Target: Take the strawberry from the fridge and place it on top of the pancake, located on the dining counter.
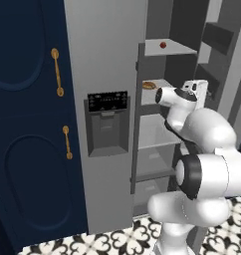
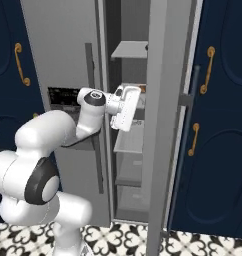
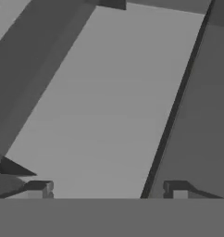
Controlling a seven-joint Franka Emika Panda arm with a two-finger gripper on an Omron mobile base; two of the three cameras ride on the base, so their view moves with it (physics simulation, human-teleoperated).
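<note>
kitchen | open fridge (image 1: 105,60) | navy cabinet (image 1: 28,124), brass handles | patterned floor tiles (image 1: 117,239)

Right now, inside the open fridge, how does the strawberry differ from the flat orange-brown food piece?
The strawberry is red, rounded and tiny; the orange-brown food piece is flat and wider. The strawberry sits on the top shelf; the food piece lies one shelf lower, nearer the robot's hand. Both rest untouched on pale shelves of the fridge.
</note>
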